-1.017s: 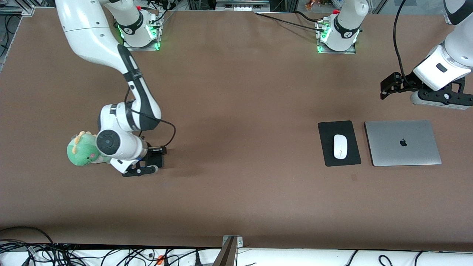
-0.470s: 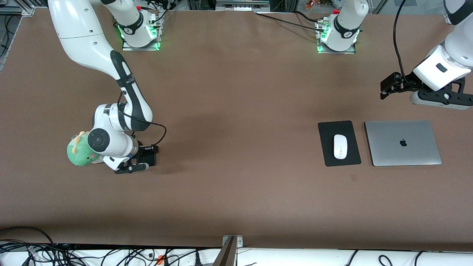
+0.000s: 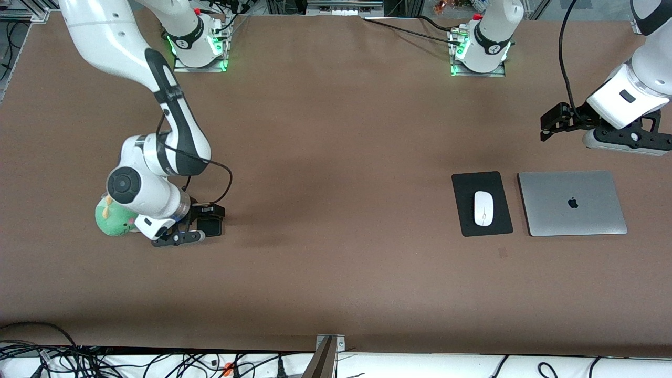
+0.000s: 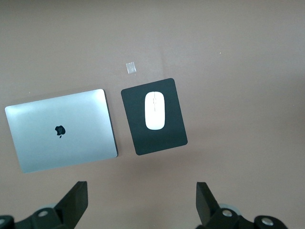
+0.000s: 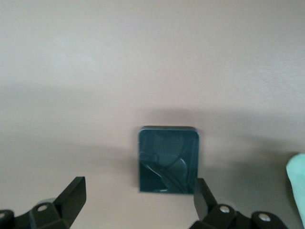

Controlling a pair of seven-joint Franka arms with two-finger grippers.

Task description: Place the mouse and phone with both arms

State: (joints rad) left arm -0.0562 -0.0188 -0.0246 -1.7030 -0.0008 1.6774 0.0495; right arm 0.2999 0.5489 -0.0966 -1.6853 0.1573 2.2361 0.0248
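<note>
The white mouse (image 3: pixel 483 208) lies on a black pad (image 3: pixel 464 184) toward the left arm's end of the table; it also shows in the left wrist view (image 4: pixel 155 110). The black phone (image 3: pixel 212 227) lies flat on the table beside a green plush toy. My right gripper (image 3: pixel 178 238) hangs low over the table next to the phone, open and empty. In the right wrist view the phone (image 5: pixel 167 160) lies just ahead of the open right gripper (image 5: pixel 138 200), close to one finger (image 5: pixel 205 198). My left gripper (image 3: pixel 627 142) waits open and empty above the table by the laptop; it shows in the left wrist view (image 4: pixel 143 205).
A closed silver laptop (image 3: pixel 572 202) lies beside the pad; it also shows in the left wrist view (image 4: pixel 59 130). The green plush toy (image 3: pixel 113 220) sits partly under the right arm's wrist. A small tape mark (image 3: pixel 503 252) is on the table near the pad.
The right arm has shifted toward its own end of the table and now covers more of the plush toy. The left arm, mouse and laptop have not moved.
</note>
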